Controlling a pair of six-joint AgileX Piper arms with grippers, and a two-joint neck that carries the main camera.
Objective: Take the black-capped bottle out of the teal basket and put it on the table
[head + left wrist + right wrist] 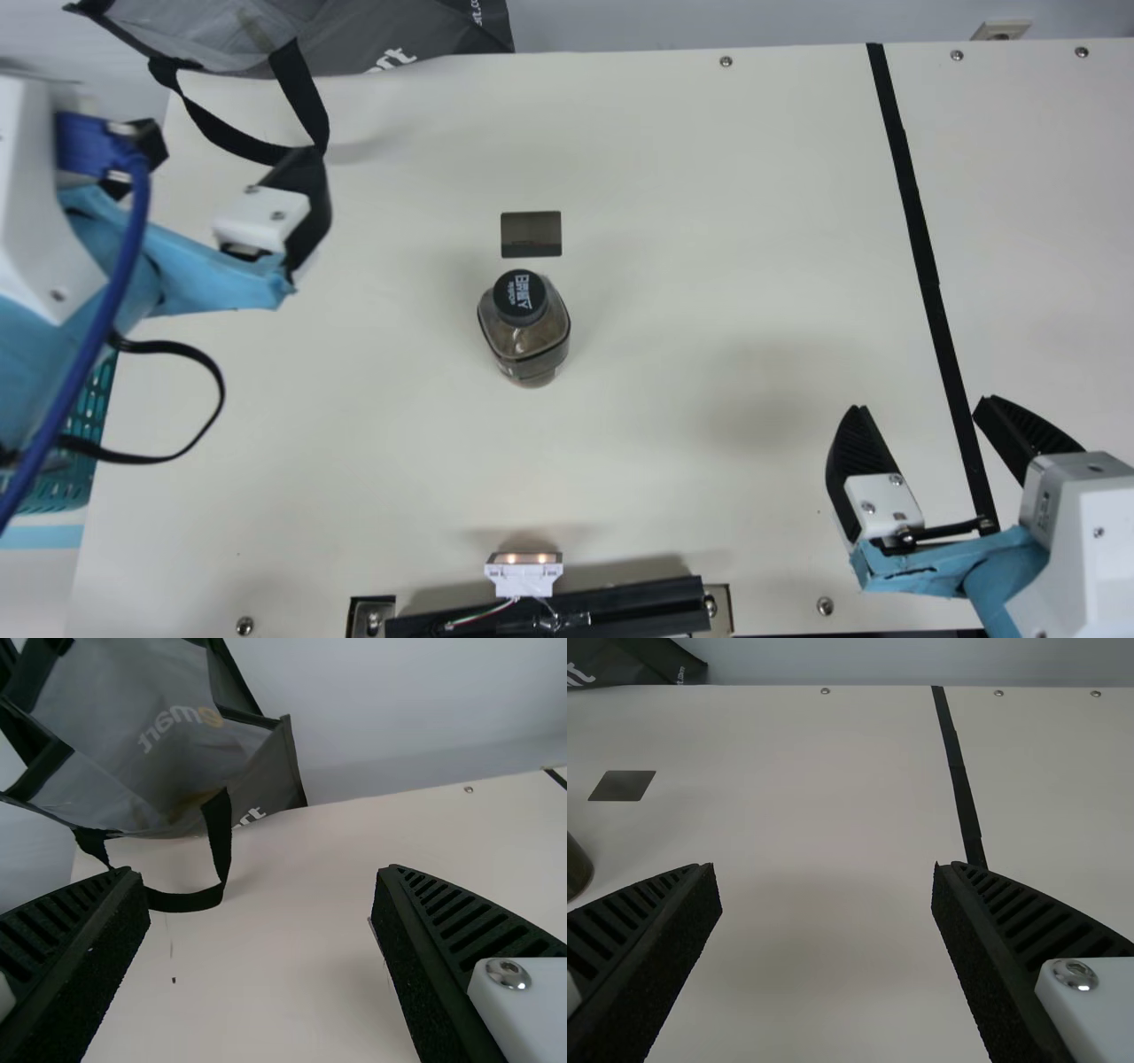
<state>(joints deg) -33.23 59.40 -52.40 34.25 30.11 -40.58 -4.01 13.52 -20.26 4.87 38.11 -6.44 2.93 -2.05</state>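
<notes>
The left gripper [259, 872] has its fingers apart, empty; the right gripper [921, 404] likewise, seemingly unneeded; between them the black-capped bottle [524, 332] stands on the table [664, 177], presumably its goal; the teal basket [75, 483] lies behind the left gripper.

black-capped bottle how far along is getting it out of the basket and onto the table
Looks done: the dark translucent bottle with a black cap stands on the cream table, outside the teal basket.
In hand: nothing; left gripper and right gripper are open and empty.
Left: apparently nothing.
</notes>
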